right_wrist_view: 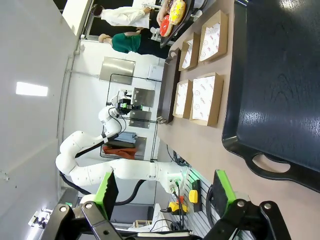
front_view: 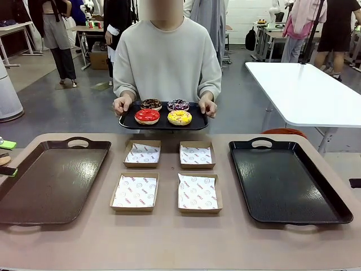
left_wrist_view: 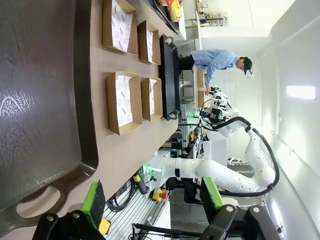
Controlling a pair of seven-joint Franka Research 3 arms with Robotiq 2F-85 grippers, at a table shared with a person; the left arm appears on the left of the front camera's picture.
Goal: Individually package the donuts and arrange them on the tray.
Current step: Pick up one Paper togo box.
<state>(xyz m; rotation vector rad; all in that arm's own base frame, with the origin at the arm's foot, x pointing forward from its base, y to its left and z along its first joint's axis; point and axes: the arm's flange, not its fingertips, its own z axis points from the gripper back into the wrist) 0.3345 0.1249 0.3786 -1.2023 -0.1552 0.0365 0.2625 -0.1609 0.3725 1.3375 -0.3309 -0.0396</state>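
Hanging wide apart and empty, the left gripper and right gripper should wait till the person's small black tray, far ahead past four paper-lined brown card boxes, lands, then softly pinch one iced ring donut off it.

The smooth matt beige worktop carries a glossy black plastic rectangular tray and a duller dark-brown plastic rectangular tray. Four shallow brown cardboard boxes hold white printed paper liners. The round red donut has shiny icing; the person's pale grey sweater is soft cloth.
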